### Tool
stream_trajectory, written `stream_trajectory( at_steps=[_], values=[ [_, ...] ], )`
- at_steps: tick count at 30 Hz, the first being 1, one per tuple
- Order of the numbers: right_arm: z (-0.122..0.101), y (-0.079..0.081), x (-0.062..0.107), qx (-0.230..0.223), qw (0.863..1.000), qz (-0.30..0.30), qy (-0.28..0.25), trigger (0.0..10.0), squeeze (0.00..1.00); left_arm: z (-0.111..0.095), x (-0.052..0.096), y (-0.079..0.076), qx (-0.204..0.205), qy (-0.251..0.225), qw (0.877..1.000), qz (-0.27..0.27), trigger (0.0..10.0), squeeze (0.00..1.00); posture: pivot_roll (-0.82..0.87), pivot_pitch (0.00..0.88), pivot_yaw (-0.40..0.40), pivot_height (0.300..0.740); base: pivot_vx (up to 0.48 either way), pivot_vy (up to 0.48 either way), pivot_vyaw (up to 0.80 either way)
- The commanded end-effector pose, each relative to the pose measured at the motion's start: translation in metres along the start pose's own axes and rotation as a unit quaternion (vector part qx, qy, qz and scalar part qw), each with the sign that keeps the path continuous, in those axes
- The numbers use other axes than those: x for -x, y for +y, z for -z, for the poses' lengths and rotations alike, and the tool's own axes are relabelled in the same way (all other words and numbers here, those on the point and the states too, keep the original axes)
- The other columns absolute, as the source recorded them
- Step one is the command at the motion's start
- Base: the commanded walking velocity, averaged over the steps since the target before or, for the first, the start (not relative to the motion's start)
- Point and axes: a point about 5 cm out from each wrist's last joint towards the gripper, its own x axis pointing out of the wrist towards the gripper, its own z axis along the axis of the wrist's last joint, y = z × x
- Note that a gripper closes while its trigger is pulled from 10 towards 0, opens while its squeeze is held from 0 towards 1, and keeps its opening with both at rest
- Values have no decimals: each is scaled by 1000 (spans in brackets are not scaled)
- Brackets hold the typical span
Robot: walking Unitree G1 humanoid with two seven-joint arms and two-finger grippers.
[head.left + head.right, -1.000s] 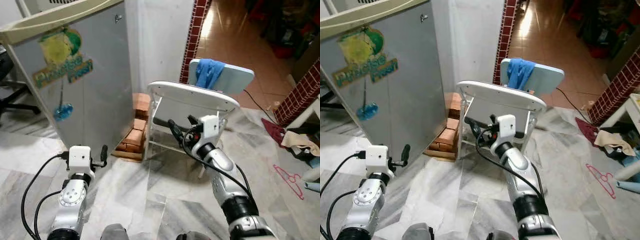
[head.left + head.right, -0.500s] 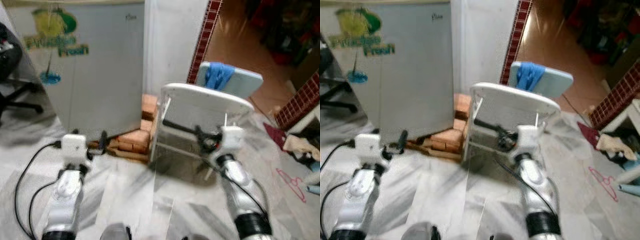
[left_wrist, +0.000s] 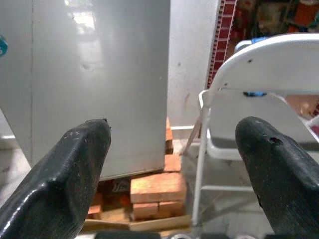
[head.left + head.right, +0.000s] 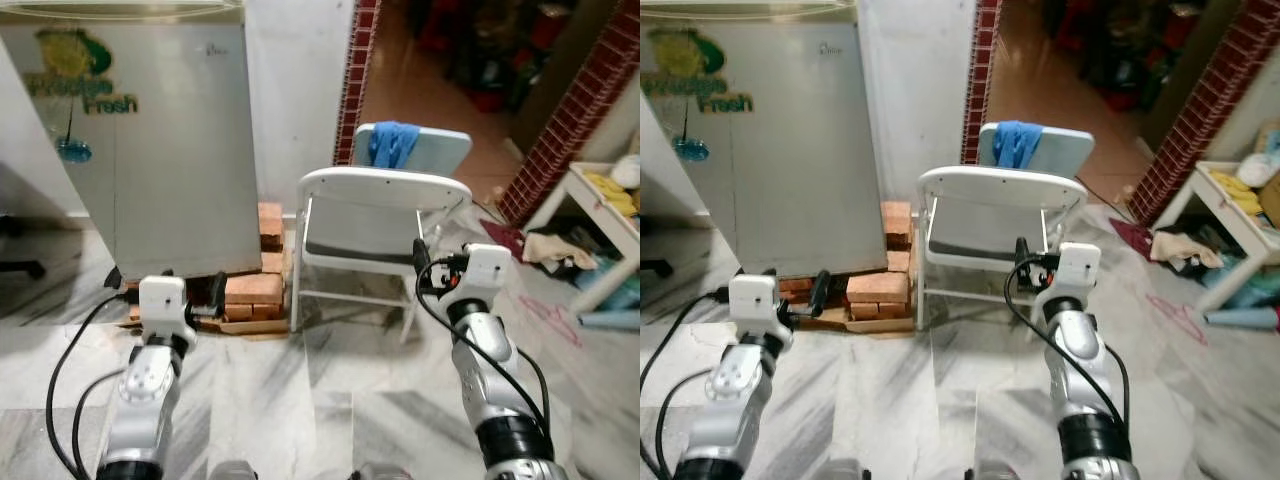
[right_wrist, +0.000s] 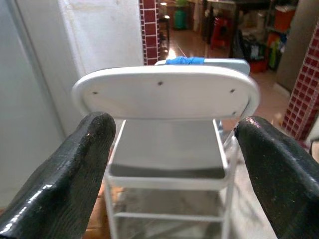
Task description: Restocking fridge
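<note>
Left wrist view had the fridge [image 3: 99, 84] straight ahead of your left gripper [image 3: 172, 154], whose jaws stood spread wide and held nothing; its grey door was shut, sitting on a stack of bricks [image 3: 154, 191]. Your right gripper [image 5: 174, 154] was likewise released and empty, with the white folding chair [image 5: 167, 94] framed between its fingers, well short of contact. Expect the fridge door to be stiff, heavy and smooth-skinned, likely slippery for black fingers. No handle could be made out from these angles, so you would probably want to hook the door's free edge. Nothing to restock was in hand yet.
</note>
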Motion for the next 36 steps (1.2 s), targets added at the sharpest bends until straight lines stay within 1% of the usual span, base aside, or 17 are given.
stream_trajectory(
  at_steps=[1,8,14,17,23,27,32,36],
  values=[
    [-8,2,-4,10,1000,-3,-12,10000,0,-1,-2,0,-1,1,1000,2,10000,0,16,0,-36,740,0,480,-800],
    [-3,0,-1,6,1000,2,-5,10000,0,0,-3,1,3,4,1000,7,10000,0,14,0,-37,740,0,480,-800],
    [0,-7,5,12,1000,8,0,10000,0,3,2,0,1,5,1000,6,10000,0,16,0,-41,740,0,480,-738],
    [1,-9,6,14,1000,8,1,10000,0,4,3,-1,2,6,1000,7,10000,0,15,0,-43,740,0,480,-498],
    [-2,-10,4,16,1000,9,-3,10000,0,5,4,0,3,5,1000,11,10000,0,15,0,-43,740,0,480,0],
    [0,-13,5,18,1000,14,1,10000,0,5,4,0,-1,4,1000,12,10000,0,14,0,-44,740,0,480,0],
    [0,-13,5,21,1000,14,0,10000,0,6,4,2,-3,5,1000,8,10000,0,12,0,-45,740,0,480,-438],
    [-1,-13,3,21,1000,14,-2,10000,0,7,3,1,-3,6,1000,9,10000,0,13,0,-45,740,0,480,0]
  ],
)
